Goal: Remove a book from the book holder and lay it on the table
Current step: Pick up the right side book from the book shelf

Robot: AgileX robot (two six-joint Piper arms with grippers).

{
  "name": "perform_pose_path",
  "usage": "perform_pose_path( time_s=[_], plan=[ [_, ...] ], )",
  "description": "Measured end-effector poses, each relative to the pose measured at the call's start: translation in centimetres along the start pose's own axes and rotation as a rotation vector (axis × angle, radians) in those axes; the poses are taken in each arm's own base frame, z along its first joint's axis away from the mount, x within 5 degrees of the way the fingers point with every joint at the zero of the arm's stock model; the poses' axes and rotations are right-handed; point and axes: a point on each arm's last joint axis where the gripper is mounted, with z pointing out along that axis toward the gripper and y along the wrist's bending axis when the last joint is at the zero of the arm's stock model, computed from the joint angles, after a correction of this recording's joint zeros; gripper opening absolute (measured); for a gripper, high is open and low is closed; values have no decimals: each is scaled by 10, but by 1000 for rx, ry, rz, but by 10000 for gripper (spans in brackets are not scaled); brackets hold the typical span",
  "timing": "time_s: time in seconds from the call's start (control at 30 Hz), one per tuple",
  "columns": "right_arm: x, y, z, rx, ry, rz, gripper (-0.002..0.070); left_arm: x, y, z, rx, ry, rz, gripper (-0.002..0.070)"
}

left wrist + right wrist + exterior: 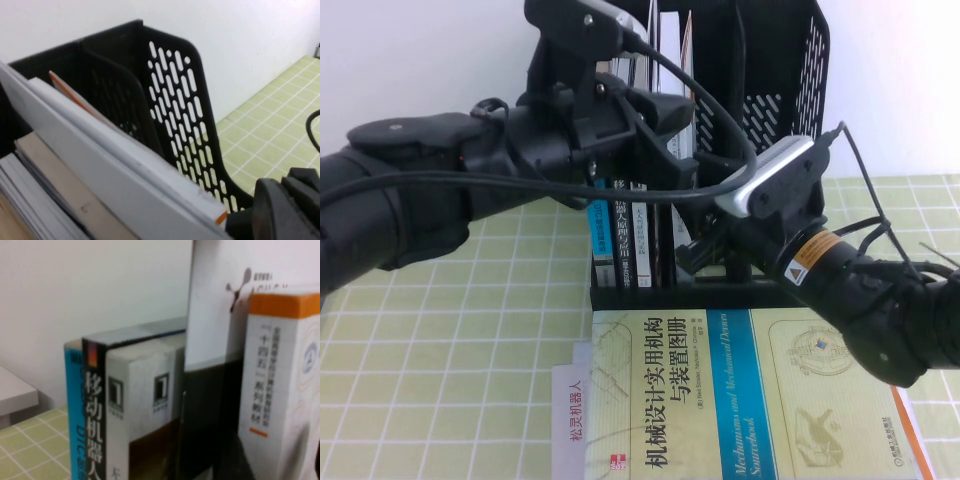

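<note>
The black book holder [800, 70] [170, 90] stands at the back of the green checked table [440, 330] with several books upright in it. The book [280, 380] shows its white spine with an orange top band in the right wrist view; in the left wrist view its white top edge [115, 160] ends in an orange corner. My left gripper [665, 130] is at the top of the books, its black body [280, 210] against that orange corner. My right gripper [692, 255] is low at the holder's front, open, facing the book's spine with nothing held.
A pale yellow and blue book [740, 400] lies flat on the table in front of the holder, beside a thin white booklet [575, 420]. Blue [75, 420] and black [95, 410] spines stand left of the book. The holder's right compartment looks empty. A white wall is behind.
</note>
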Motion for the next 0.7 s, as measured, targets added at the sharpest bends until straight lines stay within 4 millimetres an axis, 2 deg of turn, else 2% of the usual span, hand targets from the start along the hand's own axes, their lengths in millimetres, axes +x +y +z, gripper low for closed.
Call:
perform_pose_path(
  time_s=[0.23, 0.53, 0.7],
  plan=[
    [8, 9, 4, 31, 22, -74, 355, 11, 7, 9, -55, 40, -11, -3],
    [10, -8, 3, 231, 56, -18, 347, 12, 17, 7, -168, 58, -21, -3],
    [11, -10, 2, 251, 60, -3, 316, 12, 17, 8, -169, 59, -22, -3]
  ],
)
